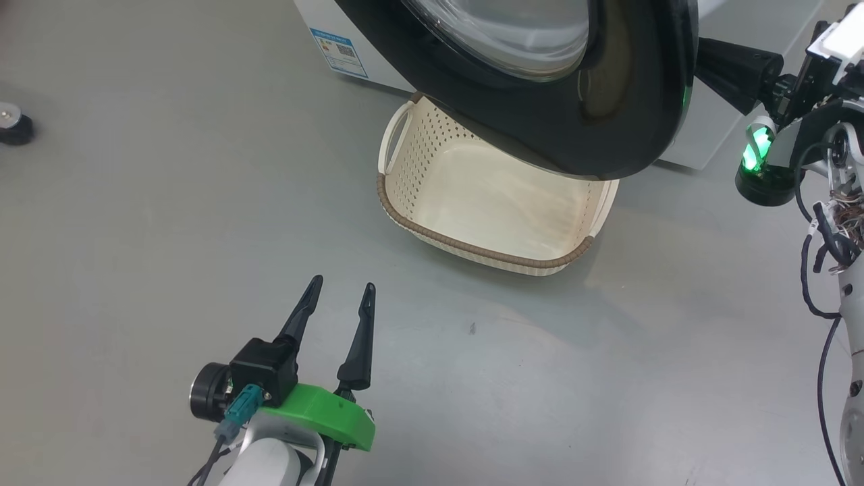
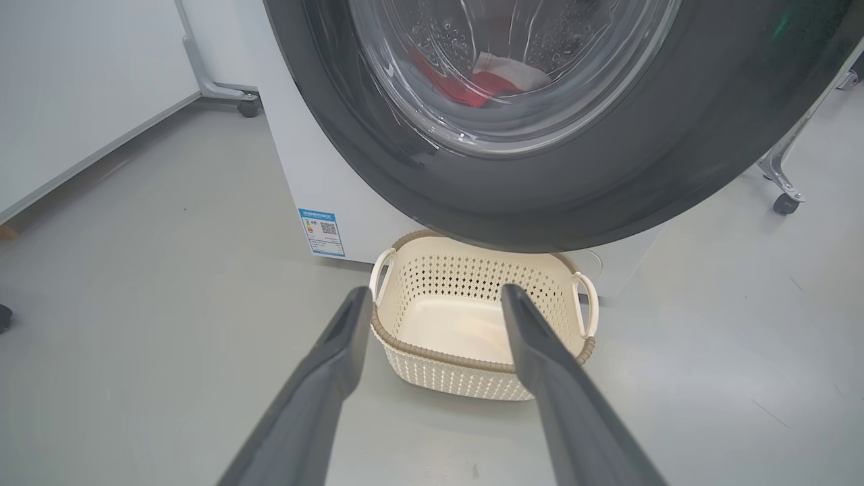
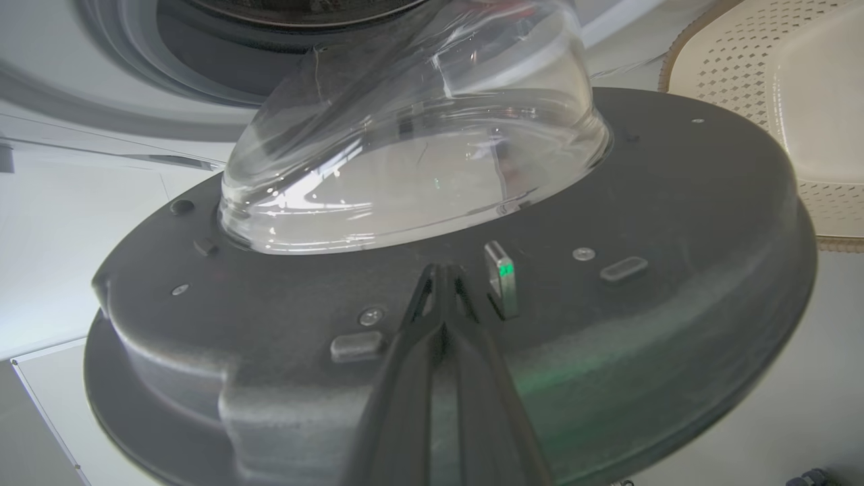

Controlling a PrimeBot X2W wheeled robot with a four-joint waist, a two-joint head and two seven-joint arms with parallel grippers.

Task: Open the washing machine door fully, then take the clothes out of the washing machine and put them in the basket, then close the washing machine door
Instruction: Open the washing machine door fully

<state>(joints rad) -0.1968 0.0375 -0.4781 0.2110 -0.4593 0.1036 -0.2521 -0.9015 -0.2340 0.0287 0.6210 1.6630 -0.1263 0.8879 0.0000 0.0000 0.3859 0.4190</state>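
The washing machine door, with its black rim and clear glass bowl, stands partly open above the basket. My right gripper is shut with nothing held, its tips against the door's inner face beside the metal latch. In the head view my right wrist reaches in behind the door's right edge. The cream basket sits on the floor, nothing in it, in front of the white washing machine. Red and white clothes show through the glass. My left gripper hangs open over the floor, short of the basket.
A blue label sticker marks the machine's lower left front. A dark round foot sits at the far left, and a wheeled stand leg is right of the machine. A white wall panel runs along the left. Grey floor surrounds the basket.
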